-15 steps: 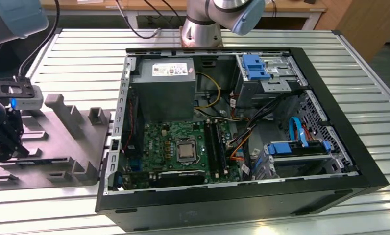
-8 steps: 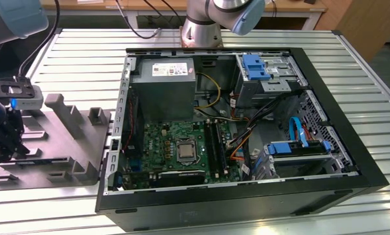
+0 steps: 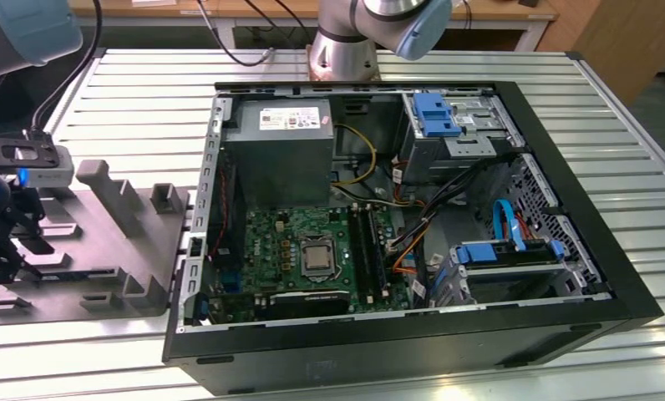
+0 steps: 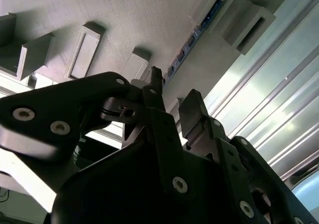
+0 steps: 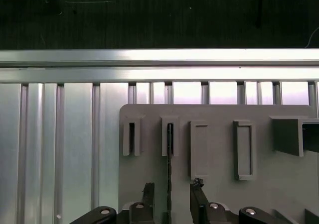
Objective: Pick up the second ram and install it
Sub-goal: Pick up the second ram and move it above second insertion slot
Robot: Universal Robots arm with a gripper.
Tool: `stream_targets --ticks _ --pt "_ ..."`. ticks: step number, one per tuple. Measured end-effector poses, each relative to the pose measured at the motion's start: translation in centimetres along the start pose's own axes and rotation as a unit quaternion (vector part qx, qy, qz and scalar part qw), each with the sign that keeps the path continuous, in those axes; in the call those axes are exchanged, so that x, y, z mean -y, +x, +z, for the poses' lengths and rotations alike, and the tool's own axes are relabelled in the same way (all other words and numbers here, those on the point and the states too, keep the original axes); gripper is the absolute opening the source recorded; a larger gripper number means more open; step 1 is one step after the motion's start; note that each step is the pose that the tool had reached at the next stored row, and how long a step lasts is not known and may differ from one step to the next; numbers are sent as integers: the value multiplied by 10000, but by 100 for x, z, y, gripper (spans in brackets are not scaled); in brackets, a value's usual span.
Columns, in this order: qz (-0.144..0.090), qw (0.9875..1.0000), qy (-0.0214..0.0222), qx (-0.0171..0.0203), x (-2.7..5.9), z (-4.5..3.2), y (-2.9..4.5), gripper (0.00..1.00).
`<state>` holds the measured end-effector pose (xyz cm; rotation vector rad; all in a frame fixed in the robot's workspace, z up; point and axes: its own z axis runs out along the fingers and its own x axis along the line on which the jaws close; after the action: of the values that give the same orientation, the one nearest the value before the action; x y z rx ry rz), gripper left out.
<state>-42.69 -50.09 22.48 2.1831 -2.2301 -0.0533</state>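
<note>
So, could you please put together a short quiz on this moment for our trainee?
1. True or false: the gripper is shut on the second ram.
2. Where is the second ram? A: in a motherboard slot. B: standing on edge in the grey holder. C: lying flat on the table.
3. In the exterior view, on which side of the computer case does the grey holder stand?
Key: 1 false, the gripper is open and straddles the stick. 2 B. 3 the exterior view's left.
</note>
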Motion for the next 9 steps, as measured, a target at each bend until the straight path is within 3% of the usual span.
stream_targets --ticks 9 --pt "-37 10000 62 51 -26 99 10 41"
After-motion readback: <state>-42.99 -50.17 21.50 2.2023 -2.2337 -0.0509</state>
